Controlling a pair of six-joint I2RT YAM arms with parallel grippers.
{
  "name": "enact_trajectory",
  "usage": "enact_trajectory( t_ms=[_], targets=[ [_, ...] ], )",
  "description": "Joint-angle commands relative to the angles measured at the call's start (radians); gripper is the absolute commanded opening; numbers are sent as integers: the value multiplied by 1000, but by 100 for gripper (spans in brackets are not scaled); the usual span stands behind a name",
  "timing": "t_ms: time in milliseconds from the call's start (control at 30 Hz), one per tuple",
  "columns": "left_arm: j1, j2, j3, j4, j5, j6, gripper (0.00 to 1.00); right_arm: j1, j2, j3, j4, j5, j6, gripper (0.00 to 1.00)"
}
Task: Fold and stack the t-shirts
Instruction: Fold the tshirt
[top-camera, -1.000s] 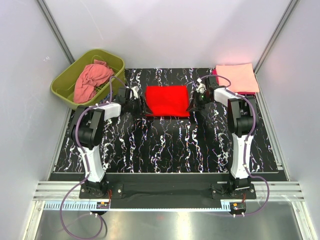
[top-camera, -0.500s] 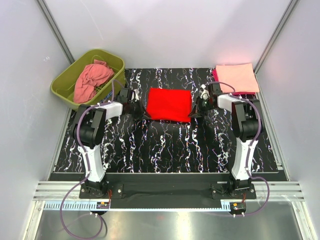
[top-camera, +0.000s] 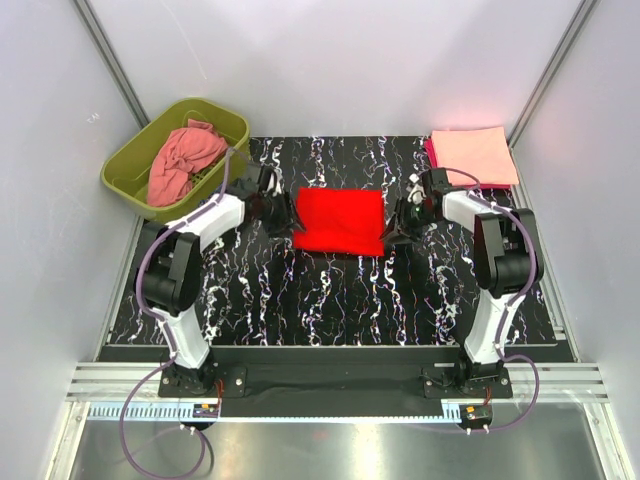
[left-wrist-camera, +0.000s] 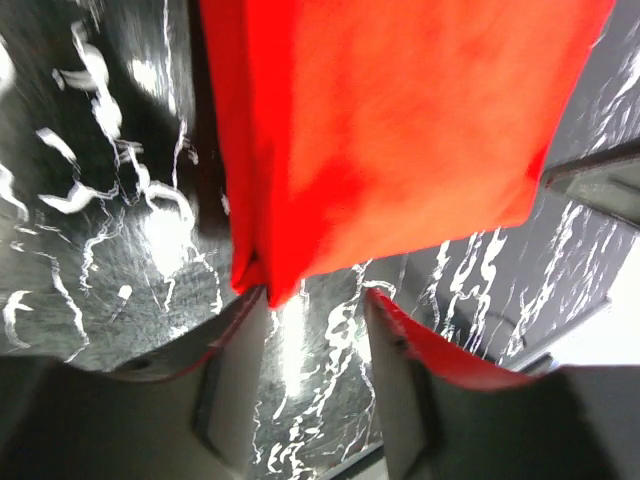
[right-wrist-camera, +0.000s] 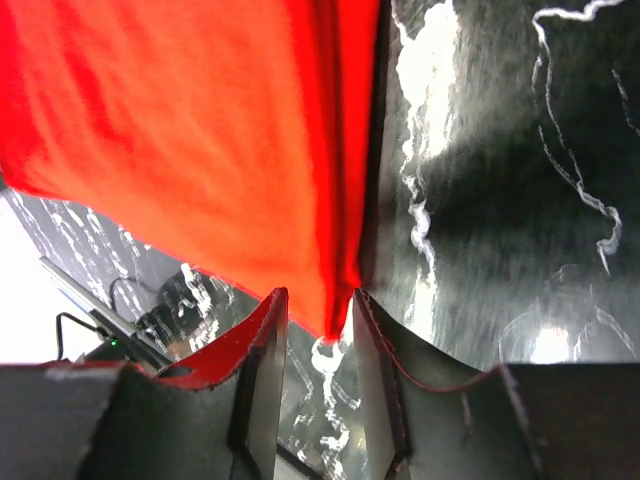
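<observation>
Red t-shirt (top-camera: 338, 220) — soft, limp, light; pinch folded corners — left fingers (left-wrist-camera: 235, 380) and right fingers (right-wrist-camera: 262, 380) parted, holding nothing.

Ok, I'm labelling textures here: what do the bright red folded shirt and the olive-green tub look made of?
Bright red folded shirt: soft matte cloth, likely knit cotton; limp layered edges. Olive-green tub: smooth moulded plastic, probably; rigid rim, slight sheen.

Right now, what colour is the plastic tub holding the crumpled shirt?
Olive green; the tub shows best in the top external view.
</observation>
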Motion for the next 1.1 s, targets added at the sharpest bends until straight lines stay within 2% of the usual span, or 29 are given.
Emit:
enact_trajectory(
  t_ms=[0,67,200,333,433,500,600,733,900,1067],
  targets=[
    [1,-85,126,-83,-80,32,50,-3,-91,104,-117,53,3,39],
    [1,-88,166,-86,-80,33,50,-3,-92,133,-175,38,0,36],
    [1,-15,224,-43,18,49,49,18,-117,143,-116,-59,51,11],
    [4,121,273,55,80,47,45,49,-88,144,45,-161,113,5],
    [15,224,351,98,95,52,44,41,-28,167,127,-128,65,5],
    [23,266,393,133,95,49,43,29,29,242,153,-126,40,5],
    [35,326,445,205,91,18,42,24,182,406,112,-137,11,6],
    [49,407,483,248,71,12,43,7,334,501,108,-155,20,8],
    [58,479,502,302,109,-9,43,-20,408,549,162,-159,44,9],
    [58,481,534,311,156,-34,47,-42,416,558,214,-189,94,13]
  ],
)
